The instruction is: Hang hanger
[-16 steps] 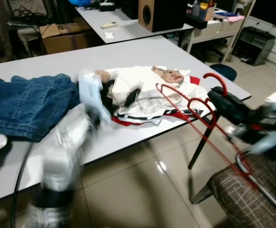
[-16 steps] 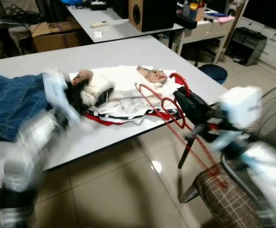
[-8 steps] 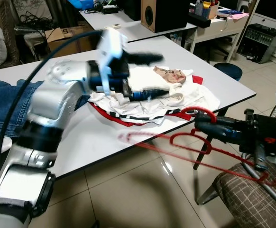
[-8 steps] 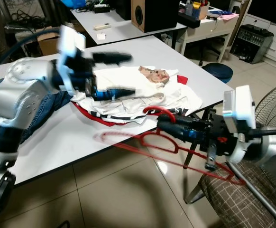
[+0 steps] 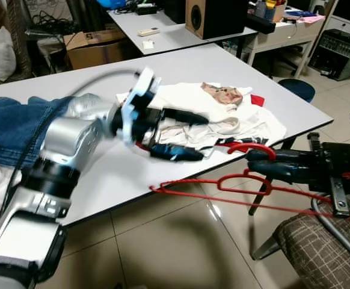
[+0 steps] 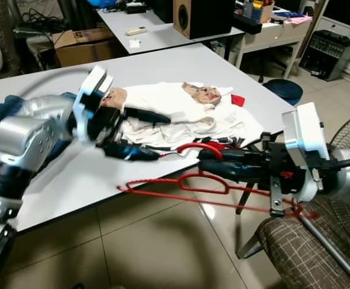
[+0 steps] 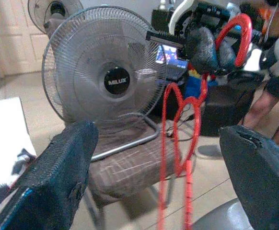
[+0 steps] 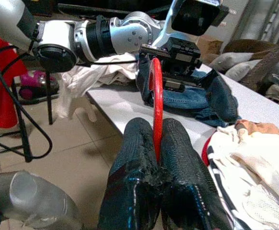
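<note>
Two fingers of right pincer [image 8: 157, 179] clamp hanger [image 8: 156, 108]

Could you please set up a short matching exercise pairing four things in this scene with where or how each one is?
Things:
1. hanger
2. left claw
3. jeans
4. fan

States:
A. open, above the table edge by the clothes pile
B. lying on the table's left part
C. standing behind the checked chair
D. red, its hook pinched in the right claw

Pairs: 1-D, 2-A, 3-B, 4-C
</note>
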{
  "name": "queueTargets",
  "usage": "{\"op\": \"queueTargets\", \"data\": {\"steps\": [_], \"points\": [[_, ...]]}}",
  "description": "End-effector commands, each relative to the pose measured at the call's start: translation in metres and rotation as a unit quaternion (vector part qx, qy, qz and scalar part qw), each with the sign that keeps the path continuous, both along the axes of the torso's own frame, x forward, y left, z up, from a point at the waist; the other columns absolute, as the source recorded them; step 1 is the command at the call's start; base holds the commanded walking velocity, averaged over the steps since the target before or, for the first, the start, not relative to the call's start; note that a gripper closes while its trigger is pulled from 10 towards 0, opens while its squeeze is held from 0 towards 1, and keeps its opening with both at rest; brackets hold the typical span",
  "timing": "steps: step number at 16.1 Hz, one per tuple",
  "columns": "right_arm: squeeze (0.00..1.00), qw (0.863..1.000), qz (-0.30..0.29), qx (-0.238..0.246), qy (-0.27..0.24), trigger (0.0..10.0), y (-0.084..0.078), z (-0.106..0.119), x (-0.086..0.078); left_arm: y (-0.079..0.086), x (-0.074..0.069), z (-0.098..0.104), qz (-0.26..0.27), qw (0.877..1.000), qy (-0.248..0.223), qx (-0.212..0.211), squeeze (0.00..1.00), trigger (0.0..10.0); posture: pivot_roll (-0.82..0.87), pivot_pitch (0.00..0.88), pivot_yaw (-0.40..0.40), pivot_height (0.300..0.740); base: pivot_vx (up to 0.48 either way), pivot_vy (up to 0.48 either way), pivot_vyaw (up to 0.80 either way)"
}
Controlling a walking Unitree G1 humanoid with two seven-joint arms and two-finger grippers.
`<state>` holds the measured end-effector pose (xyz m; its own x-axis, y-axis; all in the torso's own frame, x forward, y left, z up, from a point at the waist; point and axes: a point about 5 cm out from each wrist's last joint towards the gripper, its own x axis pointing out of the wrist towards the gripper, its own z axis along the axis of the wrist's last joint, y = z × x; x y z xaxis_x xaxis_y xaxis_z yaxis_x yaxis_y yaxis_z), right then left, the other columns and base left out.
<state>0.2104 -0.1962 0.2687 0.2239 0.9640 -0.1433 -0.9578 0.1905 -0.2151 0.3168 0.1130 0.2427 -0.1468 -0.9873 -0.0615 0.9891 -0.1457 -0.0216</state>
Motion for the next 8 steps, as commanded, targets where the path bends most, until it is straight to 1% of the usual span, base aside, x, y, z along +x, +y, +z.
{"op": "queueTargets", "data": {"steps": [1,2,3,4,5,6,8], "points": [[0.0,1.0,-0.002,-0.024,-0.008,10.0,-0.003,-0.001,-0.001,0.008,-0.001,0.002,0.003,1.0,0.01,-0.006,0.0,10.0,-0.09,0.0,0.044,0.74,0.0,0.0,0.0],[0.0,0.999,-0.007,-0.03,-0.013,10.0,-0.004,-0.002,0.0,0.01,-0.001,-0.002,0.001,1.0,0.018,-0.002,0.0,10.0,-0.09,0.0,0.044,0.74,0.0,0.0,0.0],[0.0,0.999,-0.018,-0.023,-0.022,10.0,-0.004,-0.001,0.004,0.008,-0.005,-0.007,-0.004,1.0,0.022,0.003,0.0,10.0,-0.08,0.0,0.049,0.74,0.0,0.0,0.0],[0.0,0.999,-0.016,0.005,-0.03,10.0,0.0,0.004,0.007,-0.006,-0.006,-0.022,0.013,0.999,-0.005,0.033,0.0,10.0,-0.07,0.0,0.055,0.74,0.0,0.0,0.0],[0.0,0.999,-0.013,0.017,-0.031,10.0,0.002,0.005,0.007,-0.013,-0.005,-0.03,0.03,0.998,-0.023,0.047,0.0,10.0,-0.07,0.0,0.055,0.74,0.0,0.0,0.0],[0.0,0.999,-0.012,0.025,-0.034,10.0,0.003,0.006,0.007,-0.018,-0.005,-0.035,0.035,0.998,-0.032,0.051,0.0,10.0,-0.07,0.0,0.069,0.74,0.0,0.0,0.0],[0.0,0.999,-0.017,0.03,-0.041,10.0,0.003,0.005,0.009,-0.024,-0.011,-0.039,0.022,0.998,-0.025,0.05,0.0,10.0,-0.08,0.0,0.081,0.74,0.0,0.0,0.0]]}}
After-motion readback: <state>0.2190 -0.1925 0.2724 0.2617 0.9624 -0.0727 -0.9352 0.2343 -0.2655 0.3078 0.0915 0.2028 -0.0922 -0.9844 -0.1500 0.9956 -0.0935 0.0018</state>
